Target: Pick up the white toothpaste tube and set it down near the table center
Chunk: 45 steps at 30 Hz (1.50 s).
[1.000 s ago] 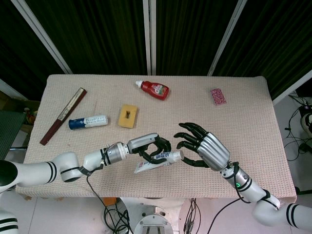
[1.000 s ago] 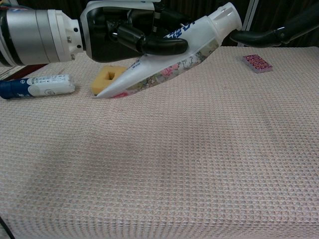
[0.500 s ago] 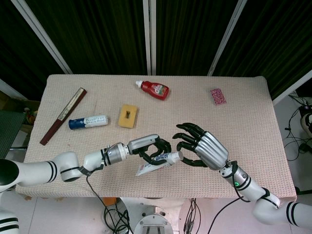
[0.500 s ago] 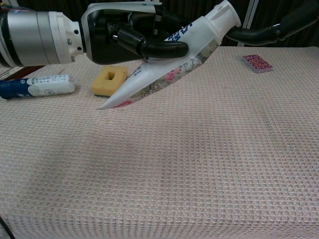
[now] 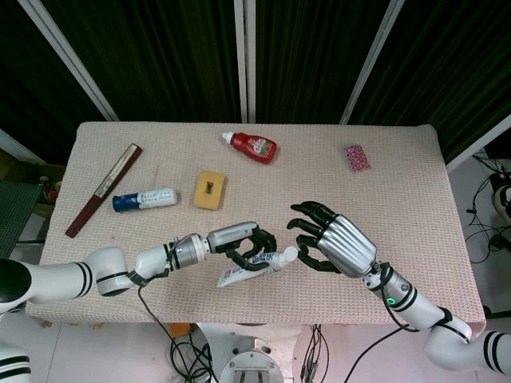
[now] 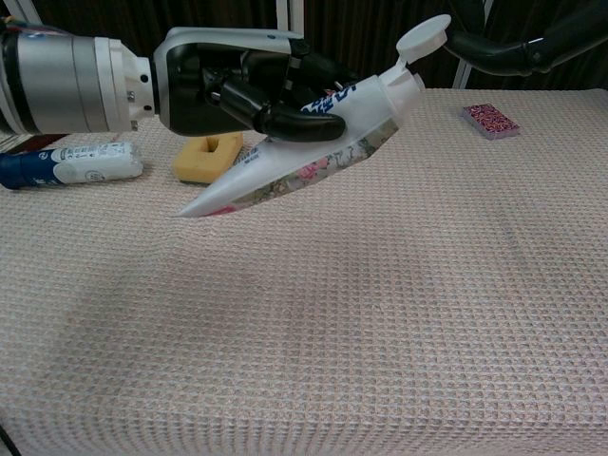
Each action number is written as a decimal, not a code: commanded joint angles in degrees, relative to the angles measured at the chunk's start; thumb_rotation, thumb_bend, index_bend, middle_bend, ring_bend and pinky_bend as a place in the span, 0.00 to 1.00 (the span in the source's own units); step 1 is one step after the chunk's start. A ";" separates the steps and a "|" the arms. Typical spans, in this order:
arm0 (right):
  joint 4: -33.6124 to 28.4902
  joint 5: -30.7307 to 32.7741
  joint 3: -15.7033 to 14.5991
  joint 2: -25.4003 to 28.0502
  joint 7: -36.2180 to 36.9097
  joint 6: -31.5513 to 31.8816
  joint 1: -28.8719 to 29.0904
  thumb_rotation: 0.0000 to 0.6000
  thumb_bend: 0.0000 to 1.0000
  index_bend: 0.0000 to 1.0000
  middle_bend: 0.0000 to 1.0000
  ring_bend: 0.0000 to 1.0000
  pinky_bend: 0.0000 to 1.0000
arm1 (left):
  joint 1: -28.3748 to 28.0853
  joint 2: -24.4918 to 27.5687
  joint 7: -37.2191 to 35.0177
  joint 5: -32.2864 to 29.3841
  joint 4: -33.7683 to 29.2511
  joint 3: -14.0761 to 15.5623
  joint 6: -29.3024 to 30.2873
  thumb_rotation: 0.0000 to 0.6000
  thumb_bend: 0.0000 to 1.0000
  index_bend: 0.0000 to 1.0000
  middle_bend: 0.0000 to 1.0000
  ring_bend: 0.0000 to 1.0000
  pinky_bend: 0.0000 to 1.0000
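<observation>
The left hand (image 5: 243, 243) is gripping the tube (image 5: 254, 267) over the near part of the table (image 5: 415, 207), its dark fingers (image 6: 285, 119) wrapping the upper body just below the cap end. The tube's long axis is running left to right in the head view and tilting: the crimped tail (image 6: 195, 211) is pointing down and toward the robot's left, hanging well above the cloth, while the cap (image 6: 425, 31) is pointing up and toward the right hand (image 5: 327, 246). In the chest view the cap is standing flipped open on its hinge. The right hand is holding nothing; its fingers are curling loosely and staying apart, with the fingertips (image 5: 302, 241) lying just beside the cap, though contact cannot be judged. Farther back, a yellow sponge (image 5: 210, 190) with a central hole is lying flat, and to its left a blue-and-white tube (image 5: 144, 199) is lying on its side. A long dark red stick (image 5: 104, 190) is lying diagonally near the left edge. Near the far edge, a red bottle (image 5: 254, 146) with a white cap is lying on its side, and a small pink patterned pack (image 5: 358, 156) is sitting well to its right. The table is wearing a beige waffle-weave cloth. Behind it, dark panels (image 5: 160, 56) divided by pale slanted strips are closing the room, and cables (image 5: 192, 351) are trailing on the floor below the near edge.
</observation>
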 commanded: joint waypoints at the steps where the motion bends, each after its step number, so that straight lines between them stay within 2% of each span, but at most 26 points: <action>1: -0.20 0.23 -0.03 0.18 -0.15 -0.13 0.02 1.00 0.51 0.66 0.38 0.15 0.25 | -0.14 0.10 0.37 -0.30 -0.14 0.18 -0.43 0.92 0.68 0.83 0.90 0.81 0.66; 8: 0.11 0.24 -0.06 -0.59 0.17 0.37 0.16 1.00 0.50 0.66 0.39 0.15 0.25 | -0.55 0.06 0.74 -0.74 -0.24 0.38 -1.28 0.85 0.68 0.83 0.90 0.81 0.66; 28: 0.54 0.94 0.70 -4.16 0.00 -2.13 3.06 1.00 0.50 0.66 0.39 0.15 0.25 | -1.31 0.72 5.05 -2.91 -3.09 -0.65 -3.77 0.80 0.68 0.83 0.90 0.80 0.66; 35: 0.64 0.76 0.58 -3.66 0.49 0.56 2.01 1.00 0.50 0.65 0.38 0.15 0.25 | -0.72 0.89 6.05 -3.50 -2.79 -0.49 -3.92 0.81 0.68 0.83 0.90 0.80 0.66; 40: 1.46 1.70 -0.14 -1.41 1.77 5.79 -1.73 1.00 0.50 0.61 0.37 0.15 0.25 | 0.79 0.51 11.73 -5.60 -1.47 0.04 -5.35 0.81 0.68 0.82 0.89 0.79 0.64; 45: 3.97 4.54 -0.94 0.32 4.88 10.67 -6.24 1.00 0.50 0.60 0.37 0.15 0.25 | 2.40 -1.74 23.19 -11.24 1.31 -0.51 -9.54 0.78 0.67 0.82 0.88 0.76 0.60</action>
